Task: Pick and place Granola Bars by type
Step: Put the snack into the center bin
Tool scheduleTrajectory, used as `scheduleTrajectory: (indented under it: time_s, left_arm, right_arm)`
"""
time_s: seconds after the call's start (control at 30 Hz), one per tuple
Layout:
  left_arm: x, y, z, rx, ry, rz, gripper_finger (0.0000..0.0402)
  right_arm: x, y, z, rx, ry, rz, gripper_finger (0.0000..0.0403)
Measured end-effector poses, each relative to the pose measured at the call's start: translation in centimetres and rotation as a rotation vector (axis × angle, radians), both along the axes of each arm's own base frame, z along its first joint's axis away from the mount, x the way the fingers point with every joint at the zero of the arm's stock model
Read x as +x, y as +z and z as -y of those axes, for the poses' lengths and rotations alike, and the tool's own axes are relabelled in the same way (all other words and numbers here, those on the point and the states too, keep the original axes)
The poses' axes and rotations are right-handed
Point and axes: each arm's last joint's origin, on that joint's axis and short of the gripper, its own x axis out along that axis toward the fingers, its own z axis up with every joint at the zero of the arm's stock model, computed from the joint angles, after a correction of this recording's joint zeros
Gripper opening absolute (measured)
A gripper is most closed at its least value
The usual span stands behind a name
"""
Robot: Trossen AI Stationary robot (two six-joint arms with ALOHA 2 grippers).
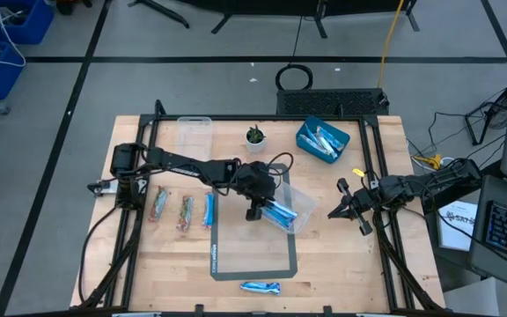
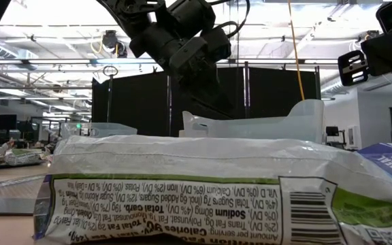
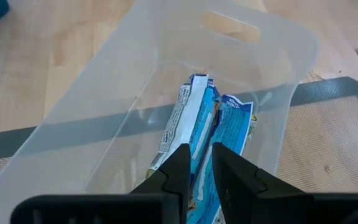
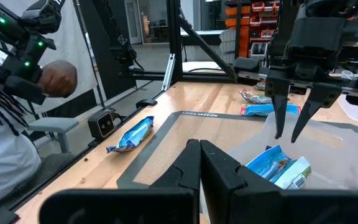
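Two blue-and-white granola bars [image 3: 225, 127] lie side by side on the floor of a tilted clear plastic tub [image 3: 92, 118] on the grey mat, also seen in the high view [image 1: 280, 214]. My left gripper [image 3: 201, 165] hangs open just above them, its fingers a narrow gap apart and pointing down into the tub [image 1: 301, 204]; the right wrist view shows the left gripper [image 4: 288, 134] with nothing between its fingers. Three bars, two brownish-pink [image 1: 159, 204] [image 1: 185, 212] and one blue [image 1: 208, 210], lie in a row left of the mat. Another blue bar [image 1: 260, 287] lies near the table's near edge. My right gripper [image 4: 199, 163] waits shut at the table's right side [image 1: 334, 212].
A blue square bin [image 1: 322, 141] with more bars sits at the far right. A second clear tub [image 1: 194, 132] and a small plant pot [image 1: 255, 136] stand at the far edge. The grey mat [image 1: 236, 251] covers the middle. A person [image 4: 17, 106] sits by the table's near edge.
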Motion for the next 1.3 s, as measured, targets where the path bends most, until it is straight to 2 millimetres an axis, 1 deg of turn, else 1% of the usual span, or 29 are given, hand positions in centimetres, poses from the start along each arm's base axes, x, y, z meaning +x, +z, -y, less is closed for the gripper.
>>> scheduleTrajectory:
  time_s: [0.1,0.23,0.3,0.4,0.5,0.57,0.7,0.83,0.93,1.03,1.07,1.2,1.3]
  left_arm:
    - [0.0,0.0,0.3,-0.023,-0.03,0.001,0.0074]
    - [-0.3,0.9,1.2,-0.129,-0.23,0.051,0.0074]
    - [-0.6,1.7,1.8,-0.182,-0.328,0.074,0.0074]
    - [-0.9,2.2,3.0,-0.272,-0.447,0.087,0.0074]
    - [-1.3,2.6,4.2,-0.374,-0.529,0.066,0.0074]
    - [-1.5,2.7,5.1,-0.392,-0.563,0.057,0.0074]
    - [-1.8,2.4,7.2,-0.357,-0.573,0.025,0.0074]
    - [-2.4,1.8,10.5,-0.187,-0.486,-0.026,0.0071]
    - [-3.3,1.4,13.0,-0.103,-0.479,-0.071,0.0052]
    - [-4.2,1.4,15.4,-0.097,-0.506,-0.089,0.0014]
    - [-4.4,1.5,16.0,-0.098,-0.508,-0.094,0.0008]
    - [-4.9,2.2,18.4,-0.058,-0.49,-0.072,0.0004]
    - [-5.2,2.1,19.7,-0.057,-0.492,-0.072,0.0004]
  right_arm:
    - [0.0,0.0,0.0,0.0,0.0,0.0,0.0]
    - [0.0,0.0,0.0,0.0,0.0,0.0,0.0]
    - [0.0,0.0,0.0,0.0,0.0,0.0,0.0]
    - [0.0,0.0,0.0,0.0,0.0,0.0,0.0]
    - [0.0,0.0,0.0,-0.001,0.0,-0.001,0.0]
    - [0.0,0.0,0.0,-0.001,0.0,-0.001,0.0]
    - [0.0,0.0,0.0,-0.001,0.0,-0.002,0.0]
    - [0.0,0.0,0.0,-0.001,0.0,-0.002,0.0]
    - [0.0,0.0,0.0,-0.001,0.0,-0.002,0.0]
    - [0.0,0.0,0.0,0.0,0.0,-0.002,0.0]
    - [0.0,0.0,0.0,-0.001,0.0,-0.002,0.0]
    - [0.0,0.0,0.0,-0.001,0.0,-0.001,0.0]
    - [0.0,0.0,0.0,-0.001,0.0,-0.001,0.0]
